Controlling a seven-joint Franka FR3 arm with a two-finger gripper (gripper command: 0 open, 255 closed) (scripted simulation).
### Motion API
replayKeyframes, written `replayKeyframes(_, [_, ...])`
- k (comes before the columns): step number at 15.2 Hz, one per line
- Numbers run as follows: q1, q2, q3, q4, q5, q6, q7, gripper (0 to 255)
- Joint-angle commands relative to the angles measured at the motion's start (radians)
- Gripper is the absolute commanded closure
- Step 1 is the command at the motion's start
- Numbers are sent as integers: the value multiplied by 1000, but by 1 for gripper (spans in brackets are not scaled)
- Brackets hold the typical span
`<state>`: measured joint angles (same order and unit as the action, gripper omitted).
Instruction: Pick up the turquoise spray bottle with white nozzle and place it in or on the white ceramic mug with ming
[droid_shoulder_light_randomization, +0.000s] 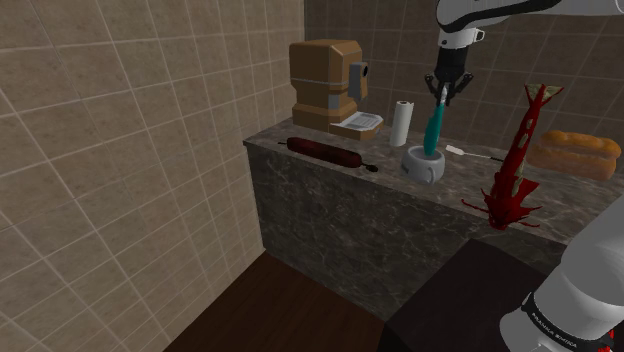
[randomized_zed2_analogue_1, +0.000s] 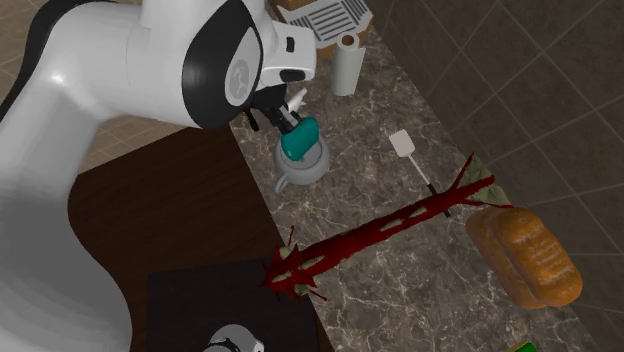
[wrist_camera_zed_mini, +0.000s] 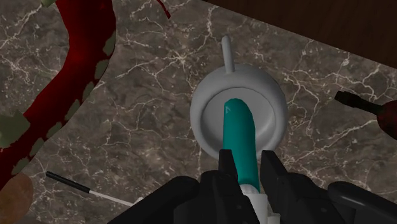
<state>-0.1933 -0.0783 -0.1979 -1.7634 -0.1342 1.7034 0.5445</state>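
The turquoise spray bottle (droid_shoulder_light_randomization: 433, 128) is clasped near its white nozzle end by the black jaws, which are closed against its sides. The bottle is held nearly upright, slightly tilted, with its lower end set inside the pale grey mug (droid_shoulder_light_randomization: 422, 166). The mug is stood on the marbled table (droid_shoulder_light_randomization: 330, 215), its handle turned away from the wall. A white paper roll (droid_shoulder_light_randomization: 402, 122) is seen just behind the mug, and a dark red branching object (droid_shoulder_light_randomization: 515, 160) is placed near it, towards the shoulder view's right.
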Motion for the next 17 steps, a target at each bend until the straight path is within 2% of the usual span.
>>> replayKeyframes(1, [0, -3, 0, -16, -1, 14, 3, 255])
replayKeyframes(8, [0, -3, 0, -16, -1, 14, 3, 255])
replayKeyframes(9, [0, -3, 0, -16, -1, 14, 3, 0])
replayKeyframes(14, [0, -3, 0, -16, -1, 14, 3, 0])
replayKeyframes(17, [5, 12, 6, 101, 4, -89, -1, 0])
